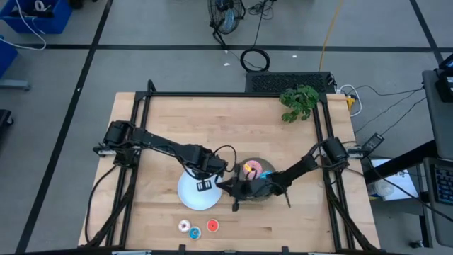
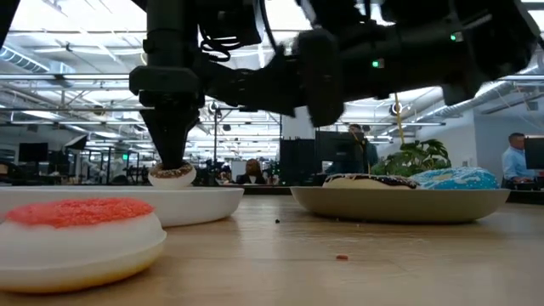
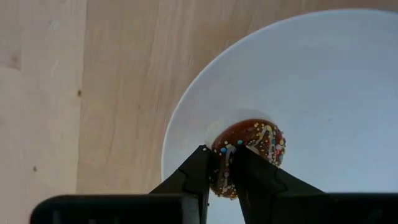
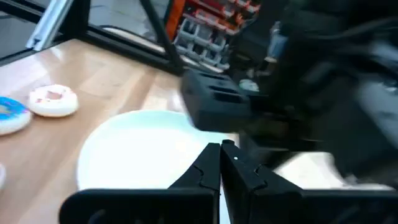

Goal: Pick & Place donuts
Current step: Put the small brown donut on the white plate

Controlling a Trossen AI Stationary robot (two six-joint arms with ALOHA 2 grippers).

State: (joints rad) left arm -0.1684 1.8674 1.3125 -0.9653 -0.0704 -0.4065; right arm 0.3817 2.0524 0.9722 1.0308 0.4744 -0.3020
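Note:
A chocolate-brown sprinkled donut (image 3: 255, 142) sits over the white plate (image 3: 323, 74), and my left gripper (image 3: 225, 163) is shut on it. In the low view this gripper (image 2: 170, 157) points straight down at the donut (image 2: 172, 174) inside the white plate (image 2: 183, 204). My right gripper (image 4: 221, 152) is shut and holds nothing; it hovers between the white plate (image 4: 124, 155) and the grey plate (image 1: 256, 185). The grey plate carries a pink donut (image 1: 250, 168) and a blue donut (image 1: 266, 173). White (image 1: 185, 226), blue (image 1: 195, 232) and red (image 1: 212, 226) mini donuts lie on the table. My left gripper pinches the brown donut's ring wall (image 3: 225, 182) between its two fingers, one fingertip (image 3: 205, 163) at the outer edge and the other (image 3: 245, 160) over the ring's middle. The fingers come from above, pointing down. The donut lies flat in the white plate; whether it rests on it I cannot tell.
A green toy plant (image 1: 299, 103) stands near the table's far right corner. The two arms are close together between the plates. The red mini donut (image 2: 76, 225) lies close to the near edge. People sit in the room beyond the table.

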